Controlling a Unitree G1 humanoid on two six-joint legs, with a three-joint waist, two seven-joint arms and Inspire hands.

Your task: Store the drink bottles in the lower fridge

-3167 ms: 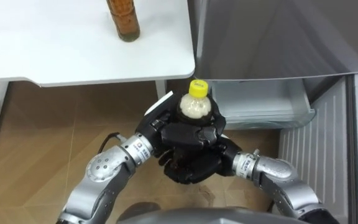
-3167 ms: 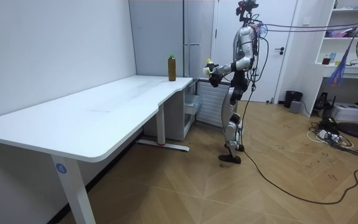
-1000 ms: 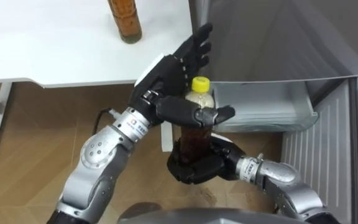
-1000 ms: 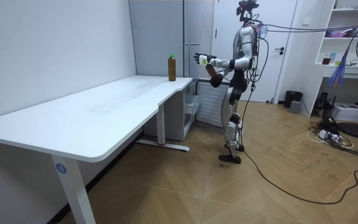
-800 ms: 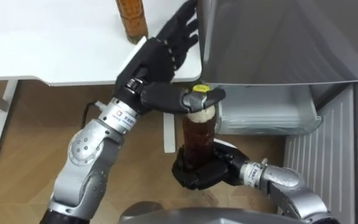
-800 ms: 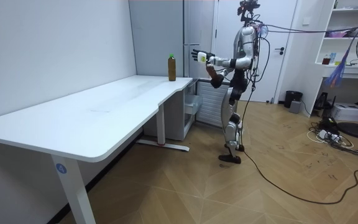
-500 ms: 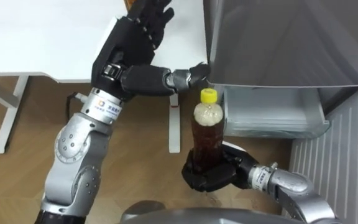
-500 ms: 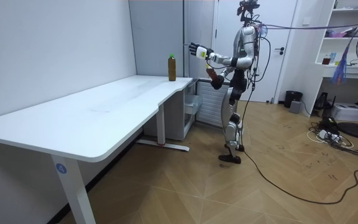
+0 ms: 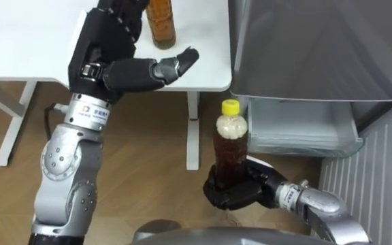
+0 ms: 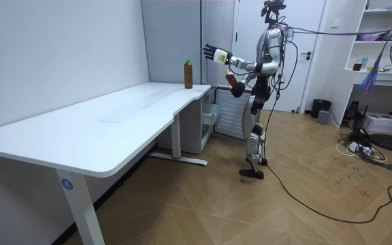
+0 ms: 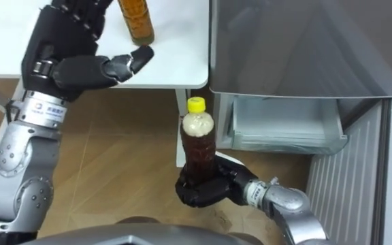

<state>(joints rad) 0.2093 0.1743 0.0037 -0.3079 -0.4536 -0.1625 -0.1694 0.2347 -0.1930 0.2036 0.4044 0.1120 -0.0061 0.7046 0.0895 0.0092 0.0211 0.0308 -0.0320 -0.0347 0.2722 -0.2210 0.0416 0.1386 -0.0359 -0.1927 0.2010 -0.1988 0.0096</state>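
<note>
A brown drink bottle with a yellow cap (image 9: pixel 229 148) (image 11: pixel 198 141) stands upright in my right hand (image 9: pixel 231 192) (image 11: pixel 203 188), whose fingers are curled round its lower part, low and close to my body. My left hand (image 9: pixel 114 54) (image 11: pixel 70 58) is raised over the white table's right corner, fingers straight, thumb stretched to the right, holding nothing. A second brown bottle (image 9: pixel 161 23) (image 11: pixel 135 22) stands on the table (image 9: pixel 19 47) just beyond that hand. In the room view I stand by the fridge (image 10: pixel 213 75) with my left hand (image 10: pixel 213 52) held out toward the bottle (image 10: pixel 188 74) on the table's far end.
The grey fridge body (image 9: pixel 318 47) is at the upper right. Below it an open lower compartment with a pale drawer (image 9: pixel 298 126) shows, and its ribbed open door (image 9: pixel 366 177) is at the far right. Wooden floor lies under the table's leg (image 9: pixel 193 133).
My left hand has let go of the bottle's top and swung up and left over the table's corner. The right hand keeps the bottle, now lower and a little to the right.
</note>
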